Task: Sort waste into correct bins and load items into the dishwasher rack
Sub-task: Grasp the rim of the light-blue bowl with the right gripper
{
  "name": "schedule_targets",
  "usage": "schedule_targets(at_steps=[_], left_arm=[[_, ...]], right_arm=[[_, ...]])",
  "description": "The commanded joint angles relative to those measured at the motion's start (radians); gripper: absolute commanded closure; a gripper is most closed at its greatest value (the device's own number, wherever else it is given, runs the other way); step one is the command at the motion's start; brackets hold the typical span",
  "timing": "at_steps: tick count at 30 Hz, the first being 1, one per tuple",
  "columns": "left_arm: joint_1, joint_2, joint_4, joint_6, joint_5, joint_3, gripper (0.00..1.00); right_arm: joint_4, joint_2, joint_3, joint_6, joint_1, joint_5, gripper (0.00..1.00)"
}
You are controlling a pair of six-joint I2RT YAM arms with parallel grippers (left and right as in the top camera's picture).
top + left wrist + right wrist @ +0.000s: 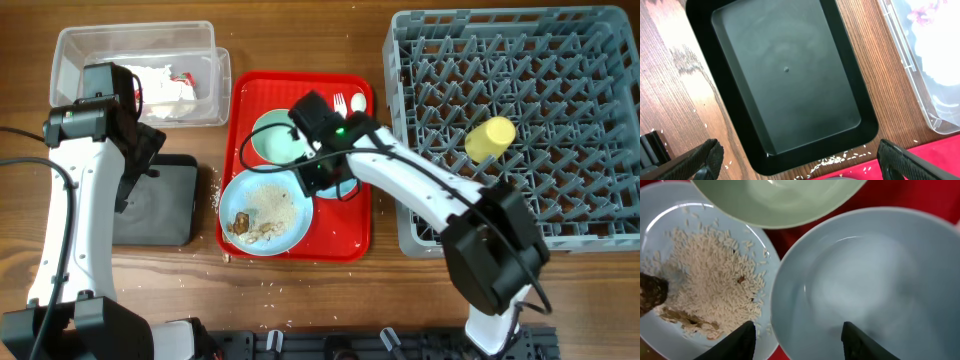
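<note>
On the red tray (345, 238) lie a blue plate (265, 210) with rice and brown food scraps, a green bowl (272, 140) and a light blue bowl (346, 188). My right gripper (318, 175) is open low over the tray. In the right wrist view it (800, 341) straddles the light blue bowl's (875, 280) near rim, one finger over the rice plate (705, 280), the other inside the bowl. My left gripper (140, 160) is open and empty above the black bin (155, 205). In the left wrist view it (800, 162) hangs over the near edge of that empty bin (790, 75).
A grey dishwasher rack (520, 120) at the right holds a yellow cup (490, 138). A clear bin (70, 40) with white waste stands at the back left. White cutlery (350, 102) lies at the tray's back. Rice grains (832, 160) are scattered between black bin and tray.
</note>
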Motion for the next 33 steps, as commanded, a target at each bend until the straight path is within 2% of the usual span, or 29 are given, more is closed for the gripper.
schedule_targets(at_steps=[1, 9, 13, 23, 26, 33], left_arm=[[0.005, -0.017, 0.000, 0.002, -0.009, -0.002, 0.00], [0.005, -0.017, 0.000, 0.002, -0.009, -0.002, 0.00], [0.005, -0.016, 0.000, 0.002, -0.009, -0.002, 0.00], [0.005, -0.016, 0.000, 0.002, -0.009, -0.002, 0.00], [0.005, -0.017, 0.000, 0.002, -0.009, -0.002, 0.00], [0.005, -0.016, 0.000, 0.002, -0.009, -0.002, 0.00]], right_arm=[[-0.009, 0.024, 0.012, -0.023, 0.037, 0.034, 0.44], [-0.011, 0.043, 0.005, -0.020, 0.054, 0.182, 0.51], [-0.008, 0.043, 0.001, -0.017, 0.054, 0.181, 0.58], [-0.003, 0.043, -0.036, -0.004, 0.054, 0.178, 0.63], [-0.006, 0.043, -0.039, 0.011, 0.056, 0.169, 0.71], [-0.009, 0.043, -0.039, 0.011, 0.056, 0.099, 0.79]])
